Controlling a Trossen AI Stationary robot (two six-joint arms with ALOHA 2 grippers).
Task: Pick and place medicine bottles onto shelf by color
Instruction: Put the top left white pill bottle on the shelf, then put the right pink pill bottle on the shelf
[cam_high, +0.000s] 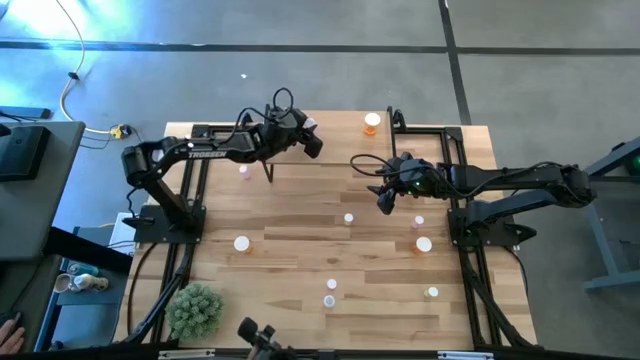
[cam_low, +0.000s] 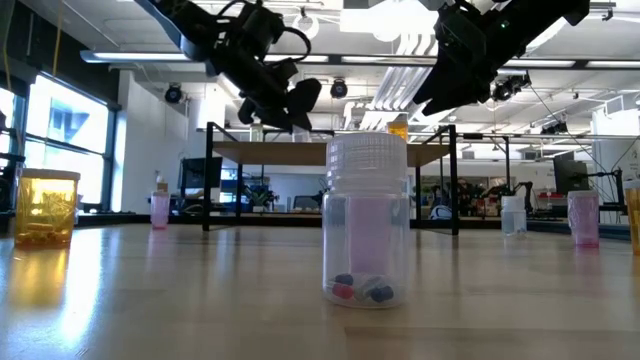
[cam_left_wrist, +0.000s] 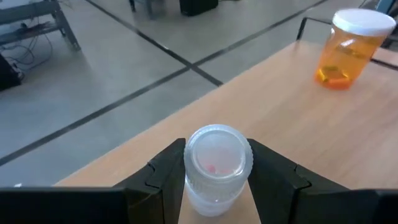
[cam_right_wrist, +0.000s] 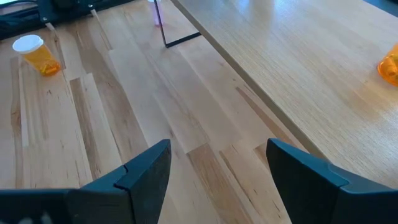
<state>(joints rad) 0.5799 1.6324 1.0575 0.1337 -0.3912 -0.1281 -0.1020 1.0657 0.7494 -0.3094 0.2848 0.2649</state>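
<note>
1. The bottle in the left gripper (cam_left_wrist: 214, 180) is a small clear bottle (cam_left_wrist: 216, 167) with a ribbed translucent white cap; something pink shows through the lid.
2. The left gripper's jaws are clamped on that bottle, one dark finger against each side, holding it above the shelf (cam_left_wrist: 292, 118), whose top is light wood.
3. An orange bottle (cam_left_wrist: 349, 48) with a white cap stands upright on the shelf, well apart from the held one.
4. In the high view the left gripper (cam_high: 310, 135) is over the shelf's left part, and the orange bottle (cam_high: 372, 122) stands near the shelf's right end.
5. The right gripper (cam_right_wrist: 217, 180) hangs above the tabletop (cam_right_wrist: 124, 112) just beside the shelf's front edge, jaws wide apart and holding nothing.
6. More white-capped bottles are scattered over the tabletop; one clear bottle (cam_low: 366, 222) with red and dark blue pills inside stands close to the low camera.
</note>
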